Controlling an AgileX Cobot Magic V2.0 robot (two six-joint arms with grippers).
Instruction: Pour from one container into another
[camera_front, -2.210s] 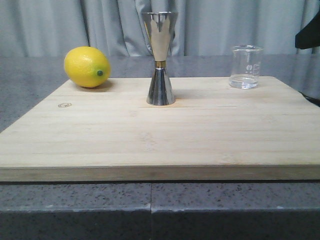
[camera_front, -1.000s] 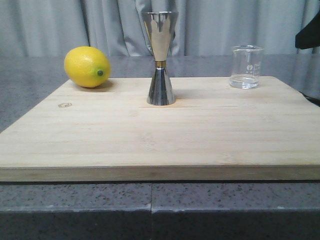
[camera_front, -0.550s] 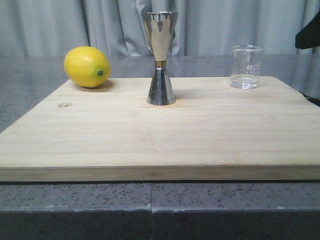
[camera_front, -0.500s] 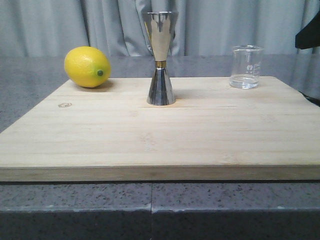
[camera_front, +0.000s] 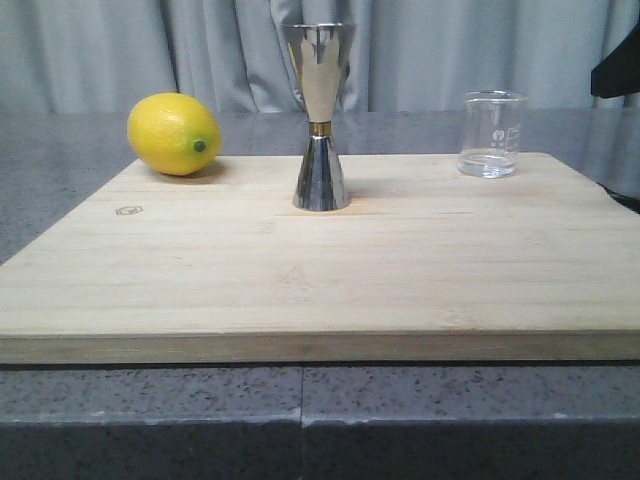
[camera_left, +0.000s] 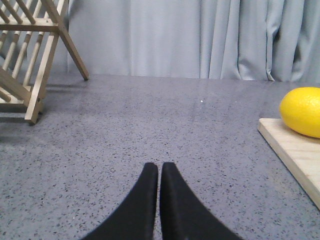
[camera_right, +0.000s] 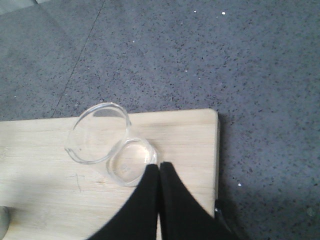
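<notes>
A small clear glass beaker (camera_front: 492, 134) with white marks stands at the back right of the wooden board (camera_front: 320, 270), a little clear liquid in its bottom. The tall steel hourglass jigger (camera_front: 320, 117) with a gold waist band stands upright at the board's back middle. In the right wrist view the beaker (camera_right: 107, 142) is seen from above, and my right gripper (camera_right: 159, 166) hangs shut and empty above the board just beside its base. My left gripper (camera_left: 159, 166) is shut and empty over the grey counter, left of the board.
A yellow lemon (camera_front: 174, 133) lies at the board's back left corner and shows as the lemon (camera_left: 301, 111) in the left wrist view. A wooden rack (camera_left: 30, 55) stands on the counter beyond the left gripper. Grey curtains hang behind. A dark arm part (camera_front: 616, 70) is at the right edge.
</notes>
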